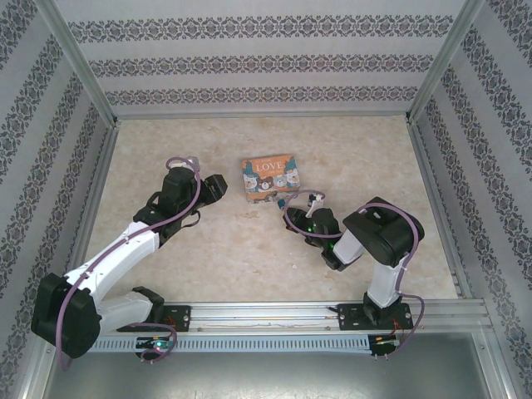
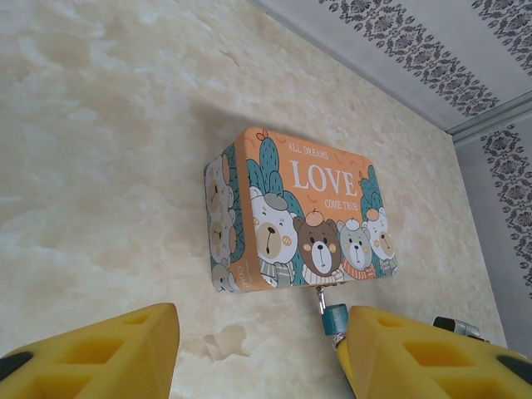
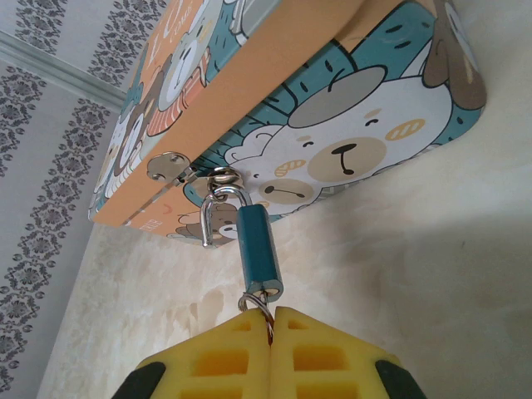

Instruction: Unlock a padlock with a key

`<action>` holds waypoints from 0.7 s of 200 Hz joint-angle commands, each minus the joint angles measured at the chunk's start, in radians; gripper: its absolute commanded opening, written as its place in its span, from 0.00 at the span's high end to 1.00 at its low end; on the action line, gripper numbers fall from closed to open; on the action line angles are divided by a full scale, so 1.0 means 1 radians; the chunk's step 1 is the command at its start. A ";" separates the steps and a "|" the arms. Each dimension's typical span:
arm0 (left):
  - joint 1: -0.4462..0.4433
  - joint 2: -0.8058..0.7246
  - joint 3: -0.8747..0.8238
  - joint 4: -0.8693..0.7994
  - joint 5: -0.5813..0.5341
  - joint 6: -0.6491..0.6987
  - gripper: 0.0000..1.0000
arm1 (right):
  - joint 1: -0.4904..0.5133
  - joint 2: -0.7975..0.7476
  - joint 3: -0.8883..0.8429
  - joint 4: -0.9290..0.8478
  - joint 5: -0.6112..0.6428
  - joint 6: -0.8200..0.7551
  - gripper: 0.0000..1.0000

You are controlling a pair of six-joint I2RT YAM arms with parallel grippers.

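Note:
The teal padlock (image 3: 258, 248) hangs by its silver shackle (image 3: 218, 199) from the hasp of the orange "LOVE" tin (image 3: 332, 91). One shackle leg stands free of the body. My right gripper (image 3: 272, 314) is shut on the key at the padlock's bottom end. The key's blade is hidden; its wire ring (image 3: 258, 304) pokes out above the yellow fingertips. In the left wrist view the padlock (image 2: 335, 318) shows below the tin (image 2: 299, 208). My left gripper (image 2: 259, 332) is open on the tin's near left with nothing in it, and its right finger (image 2: 399, 353) is well away from the padlock.
The tin (image 1: 268, 174) lies mid-table on the marble-patterned top. The left gripper (image 1: 218, 188) is to its left and the right gripper (image 1: 309, 202) to its front right. Patterned walls with metal posts close in three sides. A rail runs along the near edge.

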 commanded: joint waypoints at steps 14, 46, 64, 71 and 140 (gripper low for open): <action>0.001 -0.014 -0.010 -0.019 -0.009 0.026 0.45 | -0.020 0.003 0.009 -0.035 -0.009 -0.004 1.00; 0.002 -0.014 -0.011 -0.020 -0.007 0.025 0.45 | -0.028 -0.024 0.009 -0.068 -0.021 -0.017 1.00; 0.001 -0.013 -0.013 -0.017 -0.005 0.024 0.45 | -0.032 -0.046 0.006 -0.090 -0.020 -0.029 0.95; 0.002 -0.012 -0.013 -0.017 -0.004 0.023 0.45 | -0.033 -0.053 0.002 -0.095 -0.019 -0.032 0.92; 0.013 -0.012 -0.006 -0.017 0.011 0.048 0.40 | -0.042 -0.152 -0.033 -0.167 -0.015 -0.062 0.57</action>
